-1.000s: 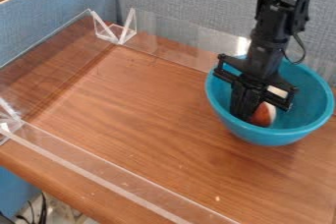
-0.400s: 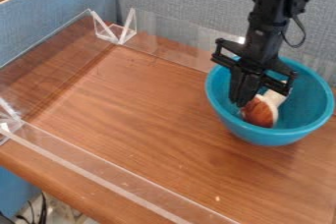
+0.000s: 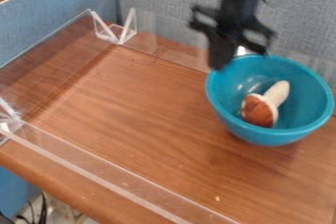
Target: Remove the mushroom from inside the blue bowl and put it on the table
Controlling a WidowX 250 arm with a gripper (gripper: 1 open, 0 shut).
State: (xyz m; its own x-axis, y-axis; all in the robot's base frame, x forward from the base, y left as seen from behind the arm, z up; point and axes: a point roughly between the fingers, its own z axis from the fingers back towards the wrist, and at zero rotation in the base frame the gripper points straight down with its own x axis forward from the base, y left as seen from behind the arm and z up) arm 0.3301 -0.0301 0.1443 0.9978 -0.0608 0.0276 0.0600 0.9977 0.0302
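Observation:
The mushroom (image 3: 262, 104) lies on its side in the blue bowl (image 3: 309, 110), orange-brown cap low and cream stem pointing up to the right. The bowl stands at the right side of the table (image 3: 144, 120). My gripper (image 3: 226, 57) hangs above the bowl's left rim, blurred by motion and pointing down. Its fingers look shut with nothing between them, and it is clear of the mushroom.
Low clear acrylic walls (image 3: 92, 174) run along the table's edges, with a clear bracket (image 3: 116, 27) at the back left corner. A blue partition (image 3: 53, 17) stands behind the left side. Bare wood stretches left of the bowl.
The gripper has risen out of the bowl and shifted left. The mushroom, earlier partly hidden by the fingers, stayed behind in the bowl and now lies uncovered.

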